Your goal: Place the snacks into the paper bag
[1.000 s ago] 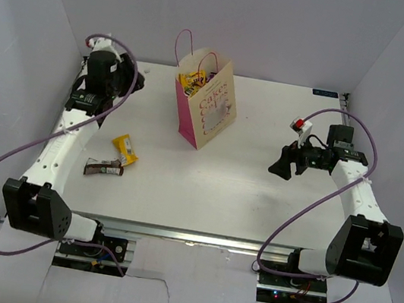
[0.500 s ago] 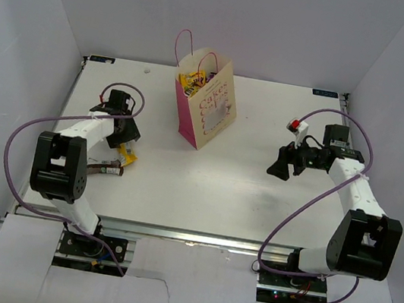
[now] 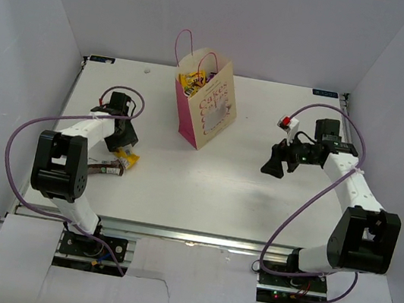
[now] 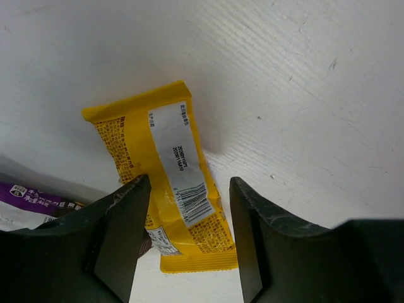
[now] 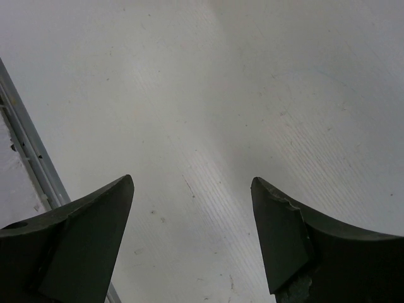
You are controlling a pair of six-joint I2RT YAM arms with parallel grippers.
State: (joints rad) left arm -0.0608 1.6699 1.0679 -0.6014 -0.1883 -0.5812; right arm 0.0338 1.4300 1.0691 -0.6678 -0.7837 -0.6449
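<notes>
Now that my left hand has swung in over the yellow bar, released and straddling it, grasp is next, paper bag at 2 o'clock.

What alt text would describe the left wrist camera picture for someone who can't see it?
A yellow candy bar wrapper lies flat on a white table, its white barcode label facing up, framed by the two dark fingers of the open left pincer. A corner of a purple wrapper peeks in at the lower left.
</notes>
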